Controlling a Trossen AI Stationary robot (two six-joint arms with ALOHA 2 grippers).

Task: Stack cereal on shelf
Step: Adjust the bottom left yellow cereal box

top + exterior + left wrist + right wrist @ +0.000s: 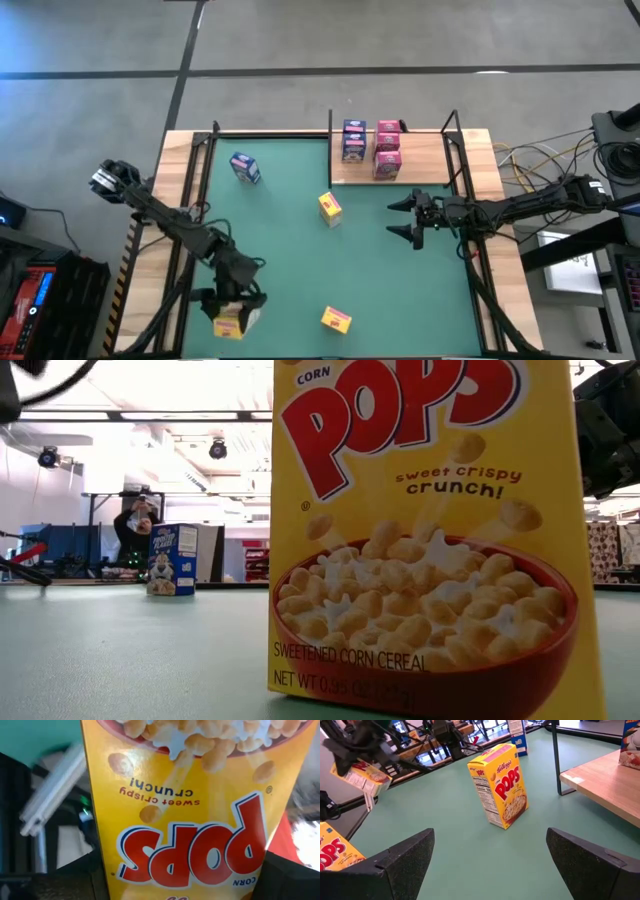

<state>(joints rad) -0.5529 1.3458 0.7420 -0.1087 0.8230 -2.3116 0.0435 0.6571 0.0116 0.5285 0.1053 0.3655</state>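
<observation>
Left gripper sits at the near left corner of the green mat, clamped on a yellow cereal box. A blue box stands far left; two yellow boxes stand mid-mat and near edge. The shelf holds two blue boxes and three pink boxes. Right gripper hovers beside it, fingers wide, empty.

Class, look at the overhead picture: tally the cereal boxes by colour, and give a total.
yellow boxes: 3
blue boxes: 3
pink boxes: at least 2; they stand too close together on the shelf to separate for sure
Total: at least 8
</observation>
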